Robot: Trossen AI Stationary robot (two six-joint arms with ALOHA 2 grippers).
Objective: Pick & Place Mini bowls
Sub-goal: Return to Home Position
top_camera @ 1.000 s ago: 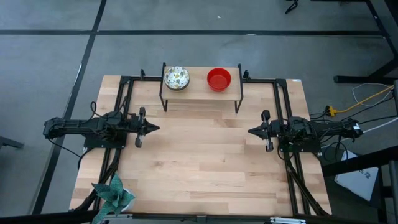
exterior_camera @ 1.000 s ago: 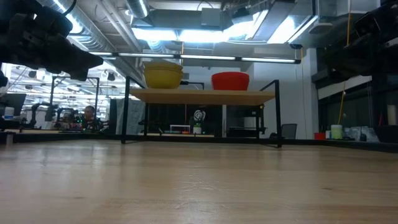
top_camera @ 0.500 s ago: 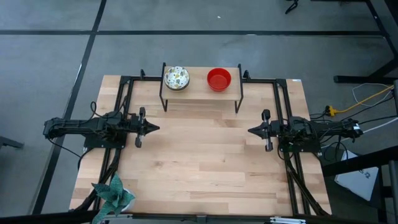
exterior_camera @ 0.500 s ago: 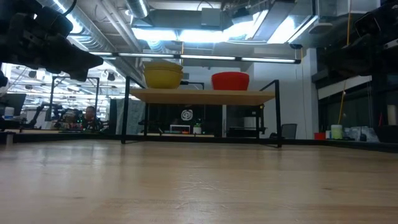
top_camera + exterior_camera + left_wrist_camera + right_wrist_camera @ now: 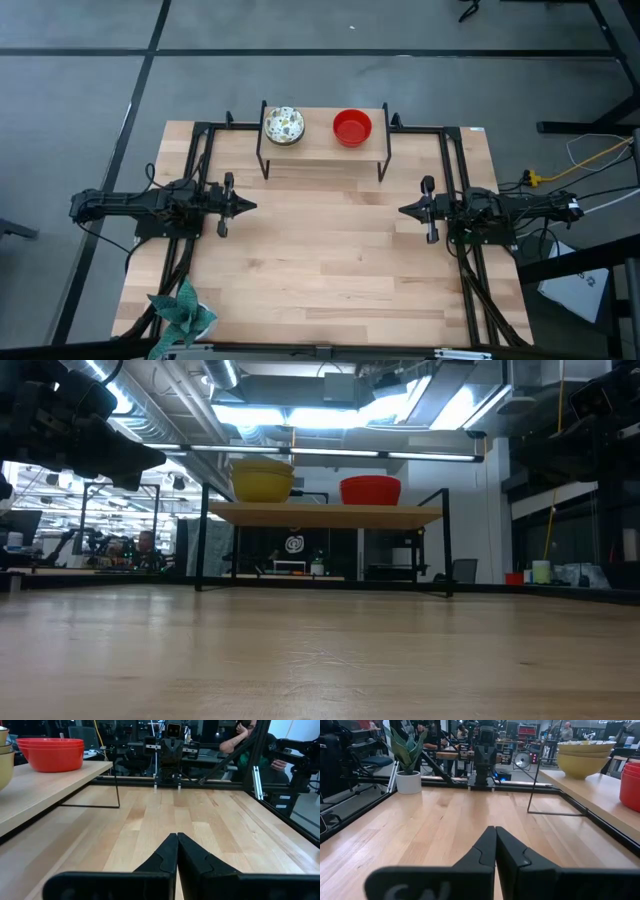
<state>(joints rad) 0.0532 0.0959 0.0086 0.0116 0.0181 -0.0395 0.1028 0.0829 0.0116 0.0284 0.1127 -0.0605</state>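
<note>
1. Red bowls [image 5: 352,127] sit stacked on the shelf [image 5: 320,146], with the white patterned bowls [image 5: 284,124] stacked just beside them.
2. Left end effector [image 5: 248,207] hangs over the counter [image 5: 330,260], fingers pressed together and empty. The white stack lies off to its side, well apart, and is its nearer stack.
3. Right end effector [image 5: 404,210] faces it, likewise closed on nothing, and the red stack is the nearer one for it.
4. My read: nothing is left to reach for, so both arms only need to settle clear of the shelf.
</note>
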